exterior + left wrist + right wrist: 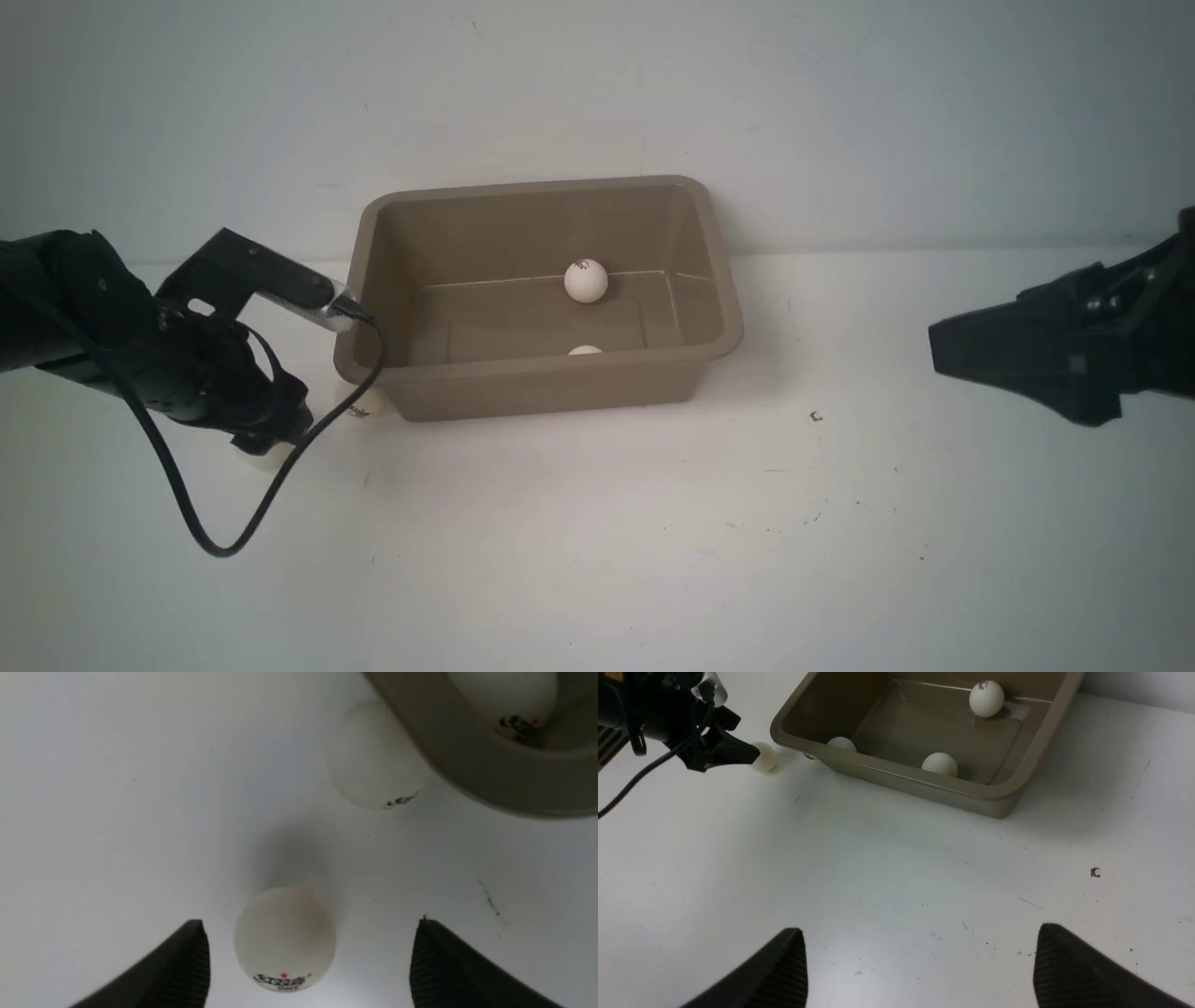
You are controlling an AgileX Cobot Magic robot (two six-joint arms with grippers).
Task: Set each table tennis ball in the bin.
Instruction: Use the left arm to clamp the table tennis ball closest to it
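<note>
1. The bin [541,387], a taupe-brown rectangular tub with rounded corners and a flared rim, stands upright on the white table [597,560], toward the back, close to a pale wall [597,93].
2. Inside it, the far ball [585,280] lies at the foot of the far wall, with a small dark logo on top. The near ball [585,351] sits against the near wall, and only its top shows from the front.
3. The right wrist view shows a third ball [841,743] inside the bin, also along the near wall but closer to the left corner.
4. Outside, the tucked ball [366,403] rests on the table at the bin's near-left corner, partly under the rim, with its logo showing.
5. The loose ball [285,938] lies on the table near it, further left and closer to the robot, apart from the bin.
6. The left gripper [310,926] is low over the table with its jaws spread wide. One finger sits on either side of the loose ball with a gap on each side, so it grips nothing.
7. A black cable [187,504] loops down from the left arm.
8. The right gripper [920,928] hangs above bare table well to the right of the bin, its jaws wide apart with nothing between them.
</note>
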